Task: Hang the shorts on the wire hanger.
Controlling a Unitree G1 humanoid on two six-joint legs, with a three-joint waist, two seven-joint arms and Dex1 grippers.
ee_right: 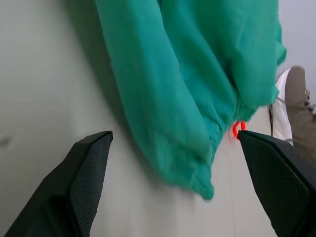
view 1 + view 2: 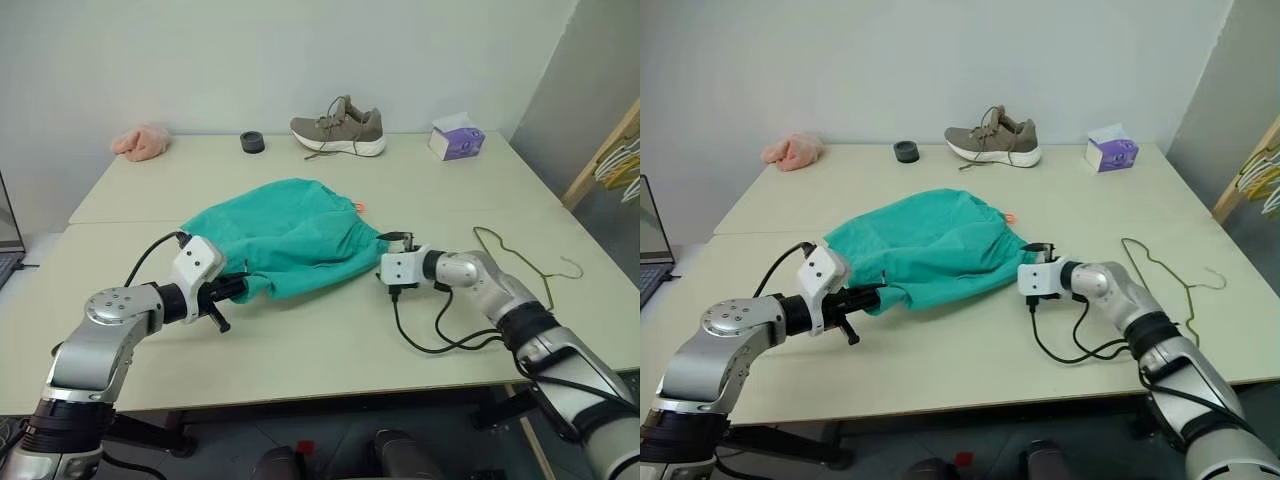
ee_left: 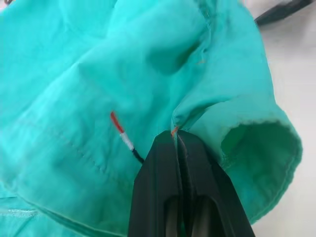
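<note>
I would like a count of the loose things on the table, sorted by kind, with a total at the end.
Clothing and cloth: 2, the teal shorts and the pink cloth
Footwear: 1, the tan sneaker
Hangers: 1, the olive wire hanger
Boxes: 1, the purple tissue box
Small dark round object: 1
Total: 6

Illumination is bright, even and diffuse. The pale beige worktop (image 2: 330, 330) shows no glare. Soft, short shadows lie under the crumpled teal-green fabric shorts (image 2: 285, 240), along the near edge, and beside the tan sneaker (image 2: 340, 130) behind the shorts. The head views are sharp throughout. In the right wrist view the shorts appear soft with slight blur, but the black fingers (image 1: 81, 187) are fairly sharp.
</note>
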